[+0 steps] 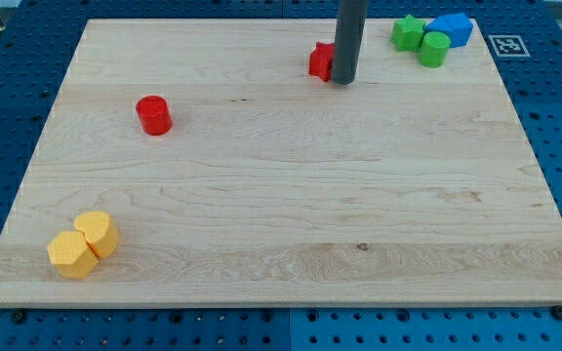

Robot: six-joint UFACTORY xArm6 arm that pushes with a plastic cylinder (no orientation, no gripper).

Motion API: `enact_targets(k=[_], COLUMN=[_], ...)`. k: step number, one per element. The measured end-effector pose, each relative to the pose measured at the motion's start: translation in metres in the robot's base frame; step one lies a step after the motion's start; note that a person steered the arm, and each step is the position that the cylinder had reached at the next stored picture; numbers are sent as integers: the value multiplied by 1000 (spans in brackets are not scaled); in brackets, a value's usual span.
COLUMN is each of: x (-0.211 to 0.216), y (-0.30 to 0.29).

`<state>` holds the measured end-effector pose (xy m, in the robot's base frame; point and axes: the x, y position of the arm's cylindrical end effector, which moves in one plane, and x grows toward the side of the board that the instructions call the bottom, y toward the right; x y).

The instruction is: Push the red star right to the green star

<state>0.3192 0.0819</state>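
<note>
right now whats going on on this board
A dark rod on a robot arm is working on the red star near the view's top. My tip sits against the star's right side, partly hiding it. The green star lies further to the view's right, clustered with a green cylinder and a blue block. A red cylinder and two yellow blocks sit untouched at the left.

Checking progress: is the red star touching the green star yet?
No. Red star sits left of green star, bare board between; my tip at its right.
</note>
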Motion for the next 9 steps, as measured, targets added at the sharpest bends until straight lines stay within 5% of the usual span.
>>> enact_targets(k=[2,9], x=[40,-73], y=[-20,-31])
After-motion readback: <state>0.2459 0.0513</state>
